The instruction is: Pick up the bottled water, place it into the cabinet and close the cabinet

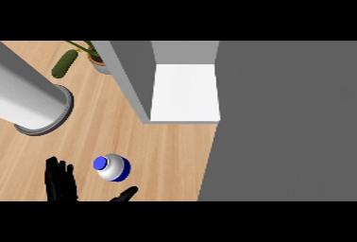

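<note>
Fingers [60,182] straight and spread on the left hand [61,188], thumb out, gripping nothing, bottle [111,168] upright just right of them in the thumb gap, presumably framed for a side grasp, open cabinet [185,92] beyond, right hand unseen.

The counter [167,146] was light wood, grain running lengthwise. On it stood the bottled water [111,168], blue-capped, at the near left. A large grey cylinder [31,101] rested at the far left, a potted plant [87,56] beyond it, and the open cabinet [185,90] sat farther right.
</note>
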You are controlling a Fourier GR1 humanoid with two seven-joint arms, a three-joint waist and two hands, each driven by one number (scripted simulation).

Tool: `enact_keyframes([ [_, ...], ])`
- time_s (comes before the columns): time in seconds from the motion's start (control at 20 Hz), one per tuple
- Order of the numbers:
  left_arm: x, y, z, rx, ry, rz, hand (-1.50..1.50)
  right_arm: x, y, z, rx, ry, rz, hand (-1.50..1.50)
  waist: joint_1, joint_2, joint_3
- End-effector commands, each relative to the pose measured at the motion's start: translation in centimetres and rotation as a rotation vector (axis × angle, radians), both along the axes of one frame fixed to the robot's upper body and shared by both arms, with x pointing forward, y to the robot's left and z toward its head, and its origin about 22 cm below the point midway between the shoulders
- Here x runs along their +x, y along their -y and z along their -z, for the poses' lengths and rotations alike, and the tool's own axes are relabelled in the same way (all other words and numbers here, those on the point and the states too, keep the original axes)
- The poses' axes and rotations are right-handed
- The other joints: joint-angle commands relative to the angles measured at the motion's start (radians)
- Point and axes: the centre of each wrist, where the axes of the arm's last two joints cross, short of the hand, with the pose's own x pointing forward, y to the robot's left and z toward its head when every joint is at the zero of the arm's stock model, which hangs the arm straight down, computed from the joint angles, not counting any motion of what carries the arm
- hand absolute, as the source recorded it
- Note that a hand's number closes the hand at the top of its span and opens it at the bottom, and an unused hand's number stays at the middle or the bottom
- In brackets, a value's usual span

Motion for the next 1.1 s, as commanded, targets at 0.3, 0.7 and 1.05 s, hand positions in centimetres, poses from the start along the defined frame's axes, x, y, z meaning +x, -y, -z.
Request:
enact_keyframes([
  [0.3,0.8,-3.8,7.8,-0.084,-0.026,-0.002,-1.5,-1.4,1.7,-1.5,-0.065,0.062,0.055,-1.5,-0.006,0.003,0.001],
  [0.7,0.2,-4.2,13.0,-0.09,0.018,0.0,-1.5,-1.5,0.6,-1.3,-0.042,0.071,0.053,-1.5,-0.003,0.003,0.001],
  [1.05,0.7,-3.8,15.5,-0.067,0.03,-0.001,-1.5,-1.5,0.0,-1.3,-0.039,0.058,0.055,-1.5,-0.003,0.003,0.001],
])
